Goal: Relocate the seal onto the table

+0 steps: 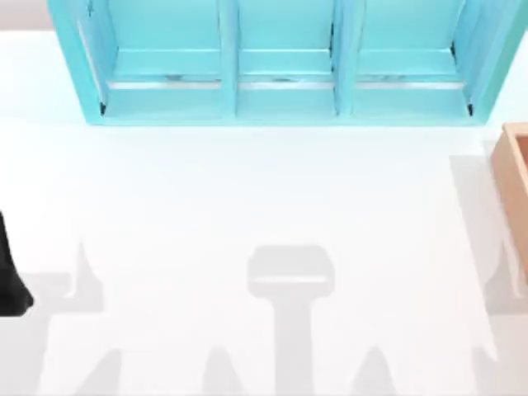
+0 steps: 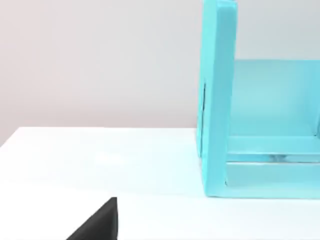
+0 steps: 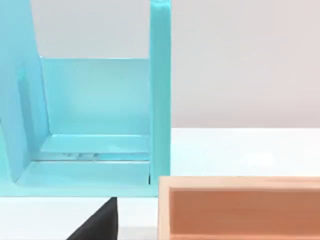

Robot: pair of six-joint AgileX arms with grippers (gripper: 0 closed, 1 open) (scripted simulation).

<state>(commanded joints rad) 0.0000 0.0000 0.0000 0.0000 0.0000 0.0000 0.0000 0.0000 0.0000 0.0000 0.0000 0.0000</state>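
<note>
- My left arm [image 1: 12, 272] is parked at the table's [image 1: 247, 190] left edge; grip state: I cannot tell.
- The shelf [image 1: 280, 66] stands at the back, the wooden box [image 1: 516, 181] at the right, leaving the middle free, I judge, for setting down.

Left arm [image 1: 11, 272]: a dark part of it shows at the far left edge in the top view, toward the near side; parked.
Left gripper [image 2: 100, 222]: one dark wedge-shaped tip shows low in the left wrist view; finger state unclear.
Right gripper [image 3: 100, 222]: one dark wedge-shaped tip shows low in the right wrist view; finger state unclear.
</note>
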